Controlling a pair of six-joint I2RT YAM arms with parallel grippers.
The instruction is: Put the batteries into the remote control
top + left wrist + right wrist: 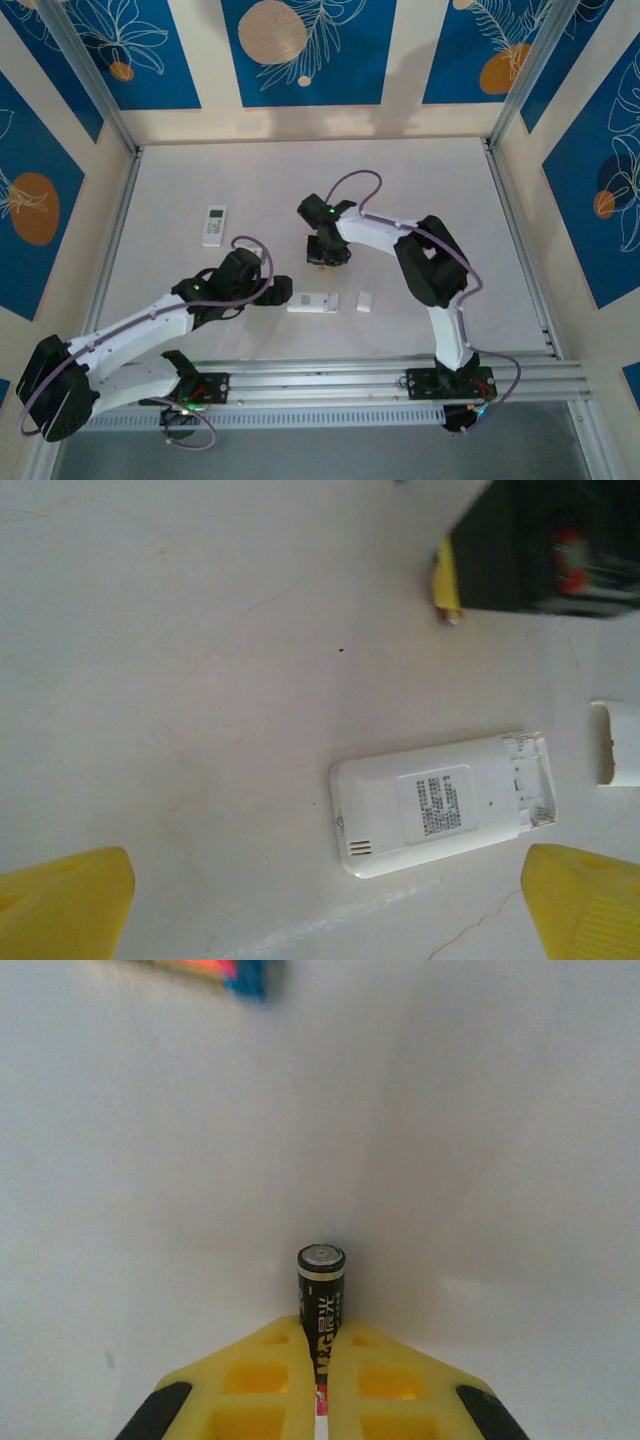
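worktop point(420, 190) carries the white remote point(440, 805), back-up with its bay point(530, 785) open, left fingers point(60, 905) spread wide just beside it. just beyond, right fingers point(260, 1370) pinch one battery point(320, 1290) by its lower barrel: likely light, rigid, slick-skinned, best held mid-barrel with both ends free.

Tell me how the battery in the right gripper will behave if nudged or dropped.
The battery is a smooth rigid cylinder, so it would probably roll on the flat table. Its glossy wrap looks slippery, and the right gripper pinches only one end, so it might pivot or slip.
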